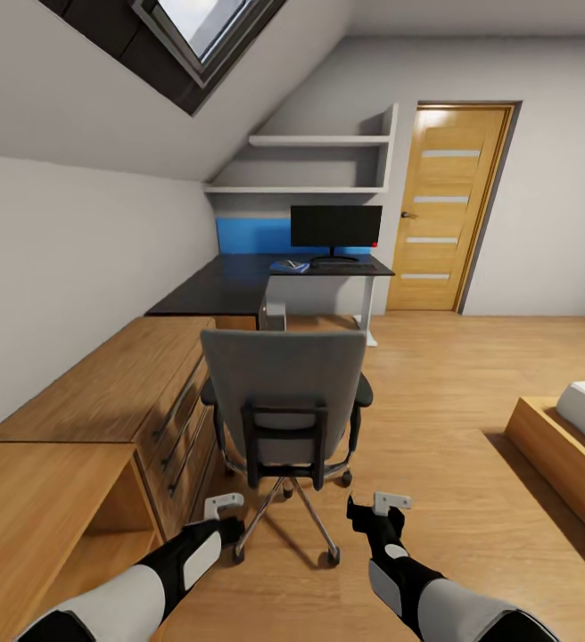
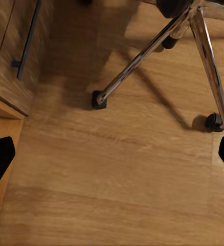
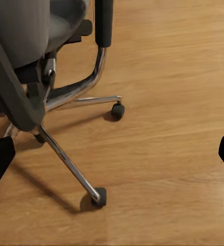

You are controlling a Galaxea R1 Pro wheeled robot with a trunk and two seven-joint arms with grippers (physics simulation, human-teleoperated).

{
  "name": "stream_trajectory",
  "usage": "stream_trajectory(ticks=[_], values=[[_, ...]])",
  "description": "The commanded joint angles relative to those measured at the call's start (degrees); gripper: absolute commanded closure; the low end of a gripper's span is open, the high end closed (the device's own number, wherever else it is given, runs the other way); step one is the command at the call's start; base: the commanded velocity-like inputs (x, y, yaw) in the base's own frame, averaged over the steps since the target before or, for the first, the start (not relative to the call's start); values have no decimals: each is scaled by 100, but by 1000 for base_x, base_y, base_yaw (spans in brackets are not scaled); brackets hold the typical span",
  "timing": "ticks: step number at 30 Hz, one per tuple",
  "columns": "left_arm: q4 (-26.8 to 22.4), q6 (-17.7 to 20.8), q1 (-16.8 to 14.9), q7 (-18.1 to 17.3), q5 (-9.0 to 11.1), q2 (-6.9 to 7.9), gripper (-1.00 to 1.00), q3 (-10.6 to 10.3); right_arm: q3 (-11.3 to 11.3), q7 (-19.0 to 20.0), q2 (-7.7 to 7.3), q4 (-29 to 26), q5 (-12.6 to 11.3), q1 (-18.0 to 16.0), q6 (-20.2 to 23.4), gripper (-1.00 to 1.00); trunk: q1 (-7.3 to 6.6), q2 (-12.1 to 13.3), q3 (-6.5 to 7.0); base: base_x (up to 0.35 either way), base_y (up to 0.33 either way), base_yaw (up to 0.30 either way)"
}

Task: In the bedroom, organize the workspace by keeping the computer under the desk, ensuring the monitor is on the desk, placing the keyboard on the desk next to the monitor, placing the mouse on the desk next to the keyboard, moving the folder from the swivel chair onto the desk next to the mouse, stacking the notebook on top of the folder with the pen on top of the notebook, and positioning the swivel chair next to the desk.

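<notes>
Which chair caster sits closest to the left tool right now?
The caster on the spoke pointing toward the wooden drawers, just ahead of the left tool; the other casters sit farther right.

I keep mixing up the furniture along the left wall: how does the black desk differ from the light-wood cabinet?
The desk is black; the cabinet is light wood. The desk stands farther off, under the shelves, and carries the monitor; the cabinet lies nearer, beside the swivel chair. The cabinet shows dark drawer handles. Both run along the left wall.
</notes>
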Motion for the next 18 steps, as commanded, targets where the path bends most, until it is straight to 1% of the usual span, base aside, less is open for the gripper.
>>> stream_trajectory(ticks=[1, 2, 3, 5, 7, 11, 13, 14, 16, 18], values=[[-7, -111, -3, 43, 48, 0, -100, -47, 50, -26, 67, 66, -27, -5, -17, -100, 22, -44, -24, 0, 0, 0], [46, -316, -4, 45, 55, -13, -100, -53, 53, -23, 238, 182, 98, -5, -22, -100, 44, -84, -42, 0, 0, 0], [53, -331, -4, 45, 56, -14, -100, -55, 53, -24, 254, 196, 136, -5, -22, -100, 66, -125, -60, 0, 0, 0], [74, -378, -4, 45, 57, -24, -100, -65, 53, -24, 295, 244, 313, -5, -27, -100, 110, -205, -96, 0, 0, 0], [83, -391, -4, 46, 58, -62, -100, -67, 53, -23, 307, 260, 380, -5, -35, -100, 154, -285, -132, 0, 0, 0], [118, -397, -4, 42, 53, -117, -100, -72, 53, -20, 313, 267, 412, -5, -43, -100, 242, -445, -204, 0, 0, 0], [187, -399, -4, 40, 47, -174, -100, -91, 53, -18, 314, 269, 422, -5, -46, -100, 285, -526, -239, 0, 0, 0], [230, -399, -4, 39, 44, -226, -100, -118, 53, -18, 314, 269, 427, -1, -47, -100, 307, -566, -257, 0, 0, 0], [267, -400, -4, 38, 43, -269, -100, -164, 53, -17, 315, 270, 430, 1, -48, -100, 351, -646, -293, 0, 0, 0], [301, -400, -4, 37, 42, -307, -100, -290, 53, -17, 315, 270, 433, 2, -55, -100, 395, -726, -329, 0, 0, 0]])
